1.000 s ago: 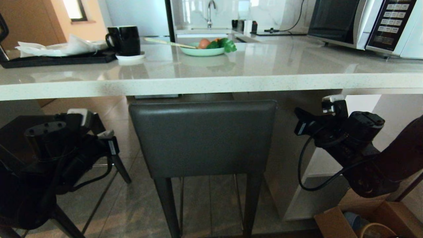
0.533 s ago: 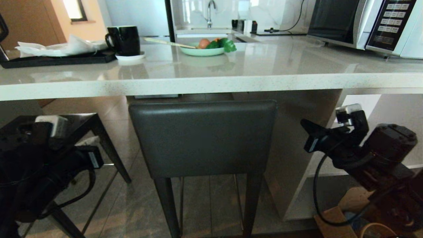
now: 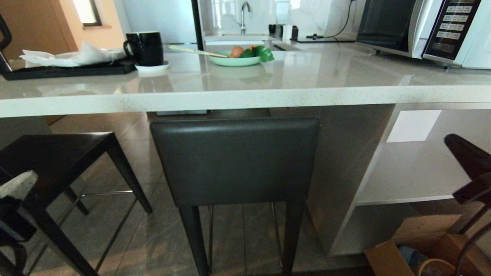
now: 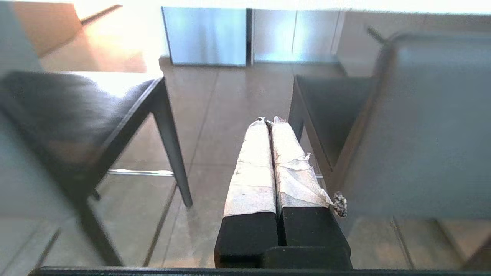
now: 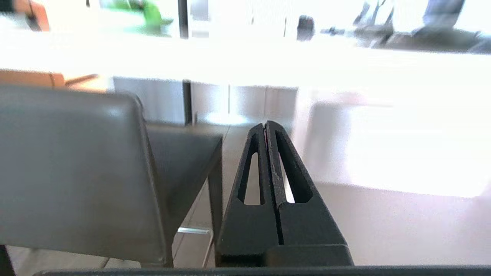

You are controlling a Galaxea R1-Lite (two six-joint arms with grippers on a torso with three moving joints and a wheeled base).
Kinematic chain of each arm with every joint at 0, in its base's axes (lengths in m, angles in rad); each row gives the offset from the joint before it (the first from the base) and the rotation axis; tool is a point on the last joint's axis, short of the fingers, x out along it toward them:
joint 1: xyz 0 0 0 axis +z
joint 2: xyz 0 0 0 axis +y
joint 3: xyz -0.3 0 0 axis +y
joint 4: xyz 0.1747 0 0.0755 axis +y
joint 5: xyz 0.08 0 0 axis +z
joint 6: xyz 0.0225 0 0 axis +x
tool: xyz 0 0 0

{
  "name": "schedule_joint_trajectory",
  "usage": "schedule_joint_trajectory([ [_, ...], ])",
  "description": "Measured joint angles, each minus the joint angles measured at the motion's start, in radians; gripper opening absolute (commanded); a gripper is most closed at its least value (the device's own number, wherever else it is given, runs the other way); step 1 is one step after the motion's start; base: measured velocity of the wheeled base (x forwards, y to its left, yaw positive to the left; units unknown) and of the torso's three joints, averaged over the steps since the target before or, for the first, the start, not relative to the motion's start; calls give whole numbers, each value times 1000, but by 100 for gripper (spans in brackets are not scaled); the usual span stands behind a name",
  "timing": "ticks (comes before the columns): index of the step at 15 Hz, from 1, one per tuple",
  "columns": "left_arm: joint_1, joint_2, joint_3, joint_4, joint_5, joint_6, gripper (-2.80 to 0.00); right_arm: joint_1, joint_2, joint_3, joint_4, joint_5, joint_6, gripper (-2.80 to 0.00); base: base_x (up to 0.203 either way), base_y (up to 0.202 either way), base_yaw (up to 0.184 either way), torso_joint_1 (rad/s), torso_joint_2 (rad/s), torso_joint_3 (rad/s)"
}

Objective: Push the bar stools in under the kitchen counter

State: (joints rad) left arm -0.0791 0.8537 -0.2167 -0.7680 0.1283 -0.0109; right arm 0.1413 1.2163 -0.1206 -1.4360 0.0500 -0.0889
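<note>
One bar stool (image 3: 235, 161) with a dark grey backrest stands in the middle, its back just under the front edge of the kitchen counter (image 3: 245, 96). A second bar stool (image 3: 57, 153) shows its dark seat at the left, below the counter. My left gripper (image 4: 268, 119) is shut with nothing in it, low in the gap between the two stools and touching neither. My right gripper (image 5: 265, 124) is shut and empty, just right of the grey-backed stool (image 5: 73, 168). In the head view only the arms' ends show, at the lower left (image 3: 11, 226) and right edge (image 3: 468, 165).
On the counter stand a black mug (image 3: 144, 46), a black tray with tissue (image 3: 65, 69), a green bowl of vegetables (image 3: 239, 58) and a microwave (image 3: 418, 27). White shelving (image 3: 414, 172) sits under the right end. A cardboard box (image 3: 422, 249) lies on the floor at lower right.
Both arms have moved up and outward, almost leaving the head view. The stools and the counter have not moved, and both grippers stayed shut.
</note>
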Motion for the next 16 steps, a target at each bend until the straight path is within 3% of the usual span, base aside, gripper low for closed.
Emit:
schedule_joint_trajectory([
  [2, 1, -206, -45, 236, 0, -1, -280, -25, -207, -1, 163, 7, -2, -280, 0, 0, 0, 0, 0, 0],
  [6, 3, -487, -172, 698, 27, -7, -280, -101, -636, -105, 702, 40, -2, -280, 0, 0, 0, 0, 0, 0],
  [9, 18, -552, -220, 748, 77, -8, -280, -154, -874, -168, 1072, 21, -5, -280, 0, 0, 0, 0, 0, 0],
  [11, 82, -591, -220, 766, 49, 6, -280, -164, -944, -187, 1199, 29, -6, -280, 0, 0, 0, 0, 0, 0],
  [14, 87, -682, -123, 810, -19, 14, -280, -158, -1023, -141, 1219, 81, -32, -280, 0, 0, 0, 0, 0, 0],
  [16, 81, -766, -30, 827, -111, 19, -280, -152, -1114, -57, 1234, 88, -52, -280, 0, 0, 0, 0, 0, 0],
])
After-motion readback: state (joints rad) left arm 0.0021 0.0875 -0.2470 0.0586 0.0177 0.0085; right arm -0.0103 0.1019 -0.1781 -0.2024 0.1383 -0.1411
